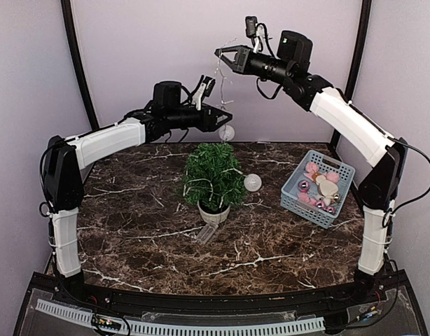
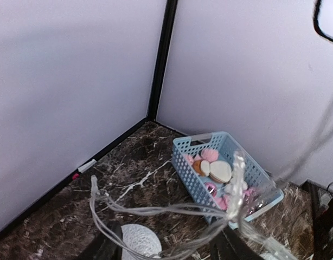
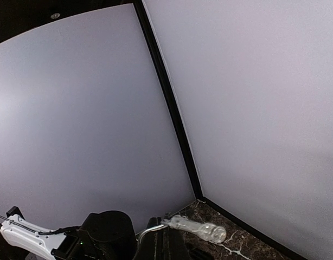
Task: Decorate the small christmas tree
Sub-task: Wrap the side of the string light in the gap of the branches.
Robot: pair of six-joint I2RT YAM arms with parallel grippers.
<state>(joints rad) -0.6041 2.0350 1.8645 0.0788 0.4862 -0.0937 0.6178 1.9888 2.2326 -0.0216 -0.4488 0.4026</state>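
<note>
Table middle, small christmas tree upright

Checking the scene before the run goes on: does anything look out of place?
A clear plastic piece lies flat on the table just in front of the pot of the small christmas tree, away from the blue basket holding the ornaments. Nothing looks spilled or tipped.

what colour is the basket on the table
The basket is light blue; the left wrist view shows it best.
</note>
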